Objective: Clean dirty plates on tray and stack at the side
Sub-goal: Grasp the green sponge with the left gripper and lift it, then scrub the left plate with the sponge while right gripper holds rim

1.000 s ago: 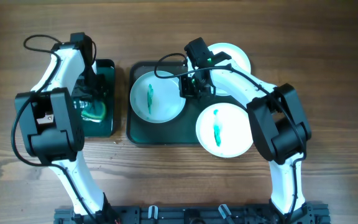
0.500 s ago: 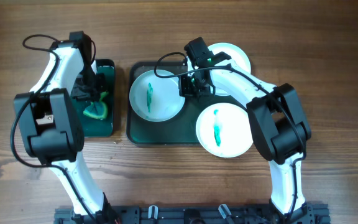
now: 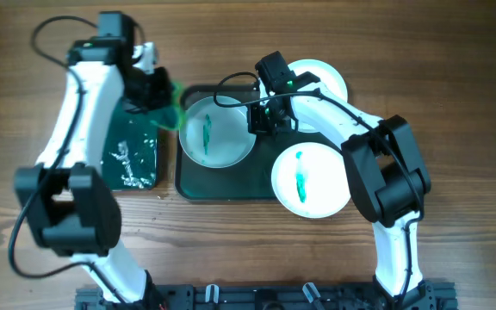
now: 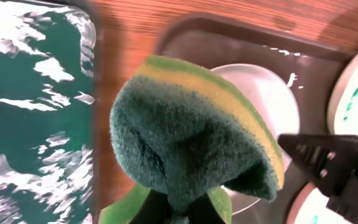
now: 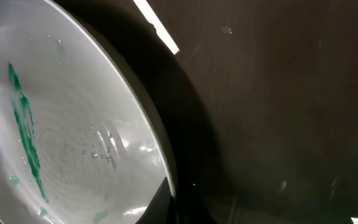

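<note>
**A:** What's at the far left?

**B:** A small green tray [image 3: 132, 164], wet and flecked with foam. Just right of it, the left gripper [image 3: 164, 96] pinches a folded green sponge [image 4: 191, 134] above the big tray's [image 3: 186, 186] left edge.

**A:** And the plates?

**B:** The first smeared plate [image 3: 216, 132] lies in the big tray's left half. The right gripper [image 3: 269, 119] sits at its right rim, and I cannot tell whether it clamps. A second smeared plate [image 3: 310, 179] overhangs the tray's lower right edge. A third plate [image 3: 327, 77] is partly hidden behind the arm.

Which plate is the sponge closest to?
The leftmost plate, wholly inside the tray; the sponge hangs at its left rim. The other two sit farther right.
</note>
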